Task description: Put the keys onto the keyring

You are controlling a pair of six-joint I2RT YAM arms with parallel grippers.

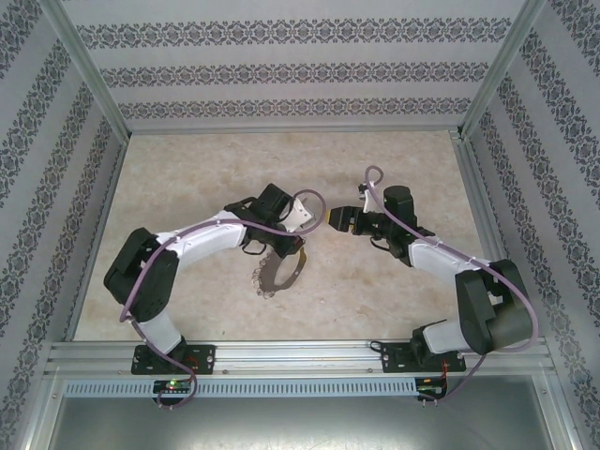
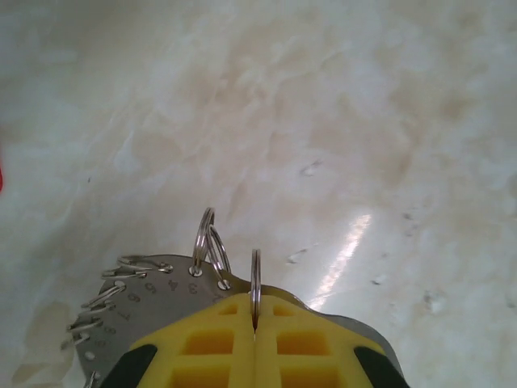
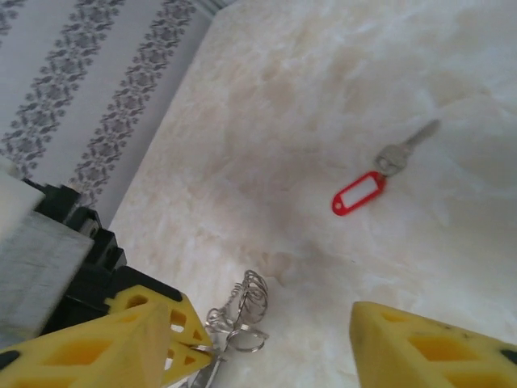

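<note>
At table centre, the left gripper (image 2: 254,317) is clamped shut on a small ring of the keyring (image 2: 153,297). The right gripper (image 1: 336,221) stands parted and empty. The red-headed key (image 3: 361,192) lies flat on the table (image 3: 323,73), apart from both.

A robot test cell was indicated: a marble-patterned table (image 1: 281,159) was enclosed on three sides by aluminium framing (image 1: 300,354) and wallpaper-patterned panels (image 1: 300,70).

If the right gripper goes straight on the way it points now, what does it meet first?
Probably the keyring, its small rings pinched in the left gripper just ahead; depth is unclear.
</note>
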